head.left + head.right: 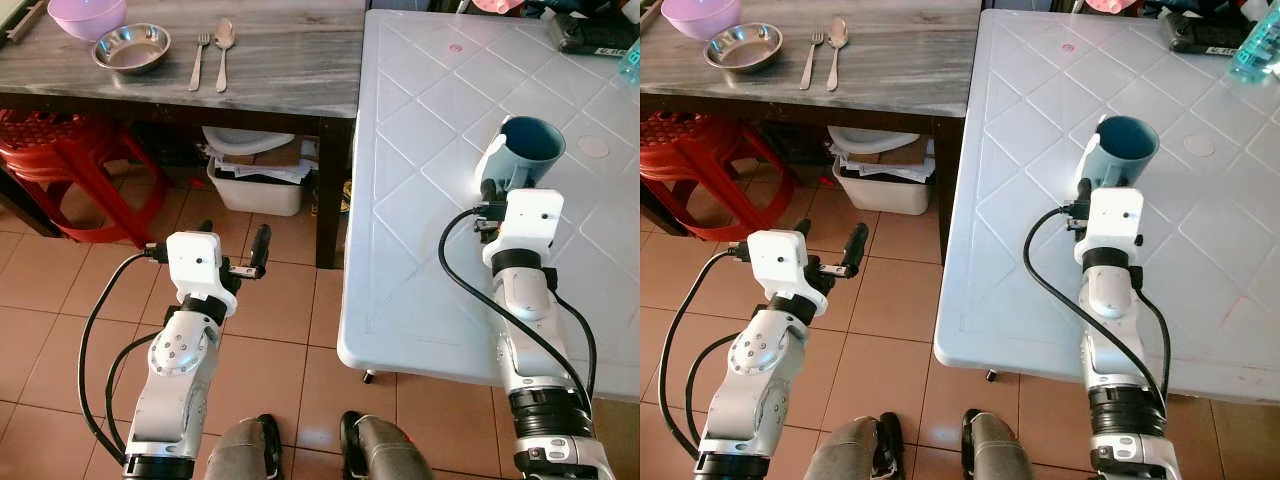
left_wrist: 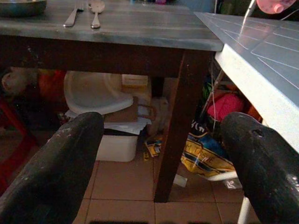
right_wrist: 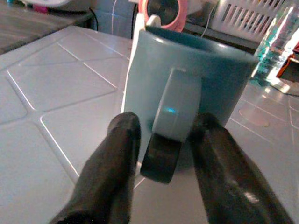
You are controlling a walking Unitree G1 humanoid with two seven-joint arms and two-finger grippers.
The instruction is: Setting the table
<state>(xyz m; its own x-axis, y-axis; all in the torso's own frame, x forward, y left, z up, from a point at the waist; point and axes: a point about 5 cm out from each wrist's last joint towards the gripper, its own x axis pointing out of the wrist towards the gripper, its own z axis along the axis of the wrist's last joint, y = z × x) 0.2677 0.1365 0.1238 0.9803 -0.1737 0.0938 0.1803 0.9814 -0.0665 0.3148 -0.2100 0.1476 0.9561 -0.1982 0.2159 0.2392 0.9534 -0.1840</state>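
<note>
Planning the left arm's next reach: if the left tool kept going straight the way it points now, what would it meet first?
Likely the dark wooden table leg, which sits nearly centred ahead of the open left tool; depth is unclear.

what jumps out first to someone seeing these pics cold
The right gripper grips a blue mug by its handle over the white plastic table. On the grey wooden table lie a steel bowl, fork and spoon. The left gripper hangs open over the tiled floor.

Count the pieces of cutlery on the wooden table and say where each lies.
2. A fork lies right of the steel bowl; a spoon lies beside the fork, on its right. None else shows.
</note>
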